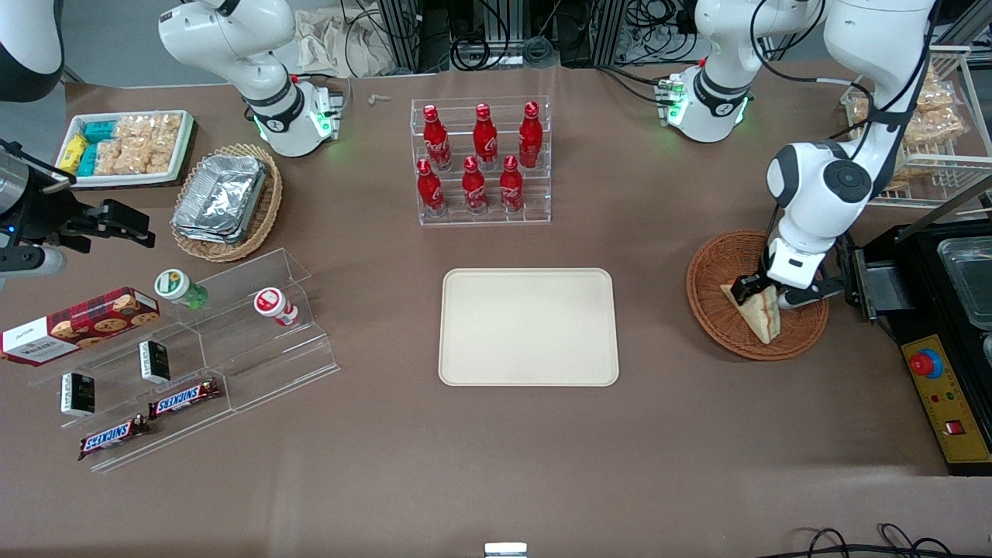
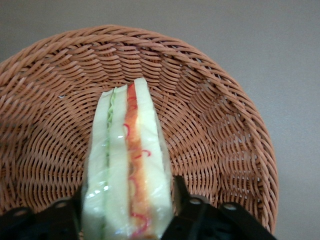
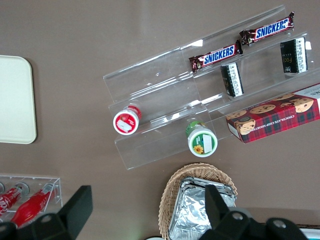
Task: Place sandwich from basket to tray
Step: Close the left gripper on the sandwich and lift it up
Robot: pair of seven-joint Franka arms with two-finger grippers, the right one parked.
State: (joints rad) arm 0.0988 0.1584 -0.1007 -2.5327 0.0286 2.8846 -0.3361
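The sandwich [image 1: 762, 316] [image 2: 125, 165], a clear-wrapped wedge of white bread with red and green filling stripes, stands on edge in the round reddish-brown wicker basket [image 1: 713, 310] [image 2: 220, 125]. My gripper [image 1: 769, 295] [image 2: 127, 212] reaches down into the basket, its black fingers [image 2: 183, 198] pressed against both bread faces, shut on the sandwich. The cream-beige tray [image 1: 528, 326] [image 3: 15, 100] lies flat at mid-table, toward the parked arm's end from the basket, with nothing on it.
A black machine with a red button [image 1: 925, 363] stands close beside the basket. A clear rack of red bottles [image 1: 480, 159] stands farther from the front camera than the tray. A white wire rack of snacks [image 1: 930, 132] sits by the working arm's base.
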